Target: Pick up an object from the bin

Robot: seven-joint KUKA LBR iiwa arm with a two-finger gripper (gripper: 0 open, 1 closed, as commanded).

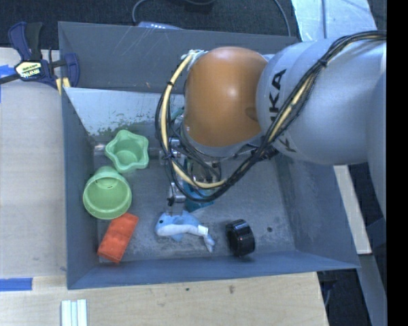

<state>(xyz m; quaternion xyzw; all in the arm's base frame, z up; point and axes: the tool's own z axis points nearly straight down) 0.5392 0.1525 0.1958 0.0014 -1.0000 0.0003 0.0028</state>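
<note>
The thing sitting right below the pincer (182,201) is a little blue-and-white toy animal (182,228), kinda dolphin or shark shaped. It's lying flat on the bin (285,202) floor near the wall at the bottom of the view, stretched left to right, between an orange block (117,238) and a black cylinder (241,238), touching neither.

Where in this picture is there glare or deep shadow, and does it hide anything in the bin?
Camera view: pale streaks of reflected light on the bin's back wall; a soft sheen on the orange cover; the arm shades the floor beneath it, so the end effector looks dark; the round green cup, orange block, blue-and-white toy and black cylinder lie in plain light.
</note>
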